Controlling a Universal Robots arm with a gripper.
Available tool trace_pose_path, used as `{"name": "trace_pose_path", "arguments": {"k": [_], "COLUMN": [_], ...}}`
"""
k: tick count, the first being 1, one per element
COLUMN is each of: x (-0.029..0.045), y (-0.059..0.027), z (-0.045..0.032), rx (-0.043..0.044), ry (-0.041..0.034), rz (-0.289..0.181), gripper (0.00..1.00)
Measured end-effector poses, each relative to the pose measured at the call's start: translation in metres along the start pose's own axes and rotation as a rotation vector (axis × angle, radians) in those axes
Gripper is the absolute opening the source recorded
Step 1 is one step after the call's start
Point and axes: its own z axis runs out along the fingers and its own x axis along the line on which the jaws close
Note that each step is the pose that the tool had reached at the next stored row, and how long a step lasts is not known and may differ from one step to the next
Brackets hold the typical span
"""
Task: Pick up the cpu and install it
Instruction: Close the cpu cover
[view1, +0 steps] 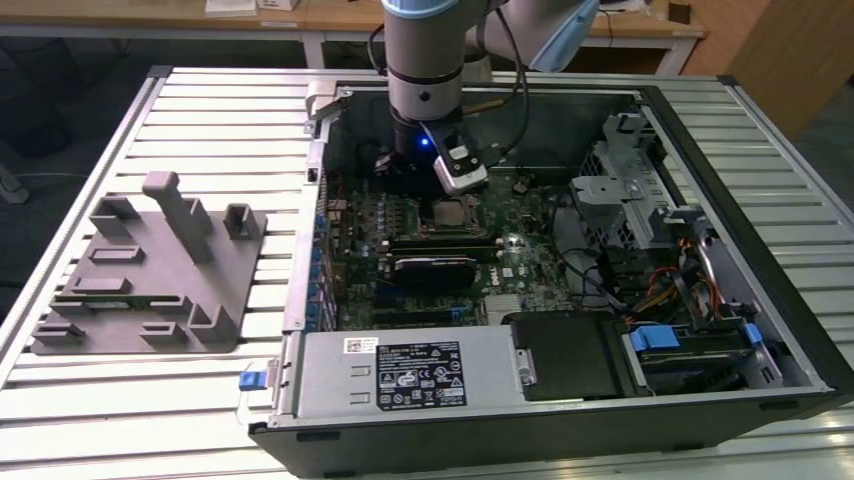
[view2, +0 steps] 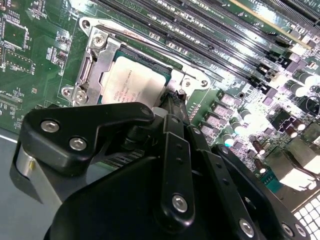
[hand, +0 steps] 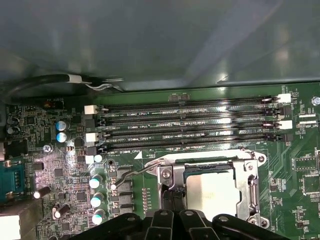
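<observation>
Exterior view: the gripper (view1: 403, 180) hangs inside the open case (view1: 561, 435) above the motherboard (view1: 534, 240), near the cpu (view1: 454, 212), which lies flat in its socket. Second wrist view: the jaws are drawn together on nothing, their tip at the socket frame (view2: 95, 50), just beside the cpu (view2: 132, 85). First wrist view: the closed fingertips (hand: 170, 197) stand at the frame's edge just beside the seated cpu (hand: 210, 187), which they do not grip.
</observation>
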Motion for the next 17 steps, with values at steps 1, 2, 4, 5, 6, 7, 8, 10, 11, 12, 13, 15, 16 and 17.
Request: {"name": "trace_pose_path", "arguments": {"k": [1, 2, 4, 5, 6, 7, 8, 10, 11, 12, 13, 15, 16, 17], "x": [0.0, 0.0, -0.0002, -0.0003, -0.0004, -0.0005, -0.0006, -0.0008, -0.0009, -0.001, -0.0011, -0.0012, -0.0012, -0.0012], "y": [0.0, 0.0, 0.0, 0.0001, 0.0, 0.0001, 0.0, 0.0, 0.0001, 0.0, 0.0001, 0.0001, 0.0001, 0.0001], "z": [-0.001, -0.0022, -0.0053, -0.0069, -0.0089, -0.011, -0.0133, -0.018, -0.0204, -0.0227, -0.0246, -0.0259, -0.0259, -0.0259], "rx": [0.0001, 0.0001, 0.0, -0.0001, 0.0001, 0.0, 0.0001, 0.0, 0.0, 0.0001, 0.0001, 0.0, -0.0002, -0.0003], "ry": [0.0004, 0.0002, -0.0001, -0.0001, 0.0, -0.0001, 0.0, -0.0001, -0.0001, 0.0, 0.0, -0.0001, -0.0001, -0.0002], "rz": [0.0, 0.0, 0.0, 0.0, 0.0, 0.0, 0.0, 0.0, 0.0, 0.0, 0.0, 0.0, 0.0, 0.0], "gripper": [0.11, 0.11, 0.11, 0.11, 0.11, 0.11, 0.11, 0.11, 0.11, 0.11, 0.11, 0.11, 0.11, 0.11]}}
